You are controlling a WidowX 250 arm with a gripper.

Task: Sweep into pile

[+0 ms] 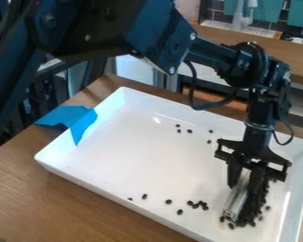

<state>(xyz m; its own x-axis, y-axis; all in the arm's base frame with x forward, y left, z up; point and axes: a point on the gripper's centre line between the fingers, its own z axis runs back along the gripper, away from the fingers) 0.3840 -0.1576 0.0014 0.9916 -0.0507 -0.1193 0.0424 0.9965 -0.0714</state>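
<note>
Gripper (244,183) closed on silver bar (237,200)

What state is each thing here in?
Gripper: closed on the bar
Silver bar: held at a slant, low over the tray
Tray: face up, beans inside
Dark beans: mostly bunched beside the bar, some scattered
Blue tape: draped over the tray's rim

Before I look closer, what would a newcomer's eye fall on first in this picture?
First, the big dark blue robot arm across the top, its gripper holding a silver bar at lower right. Beside the bar, a dark heap of beans stands out against the white tray. Then, bright blue tape at the tray's left.
</note>
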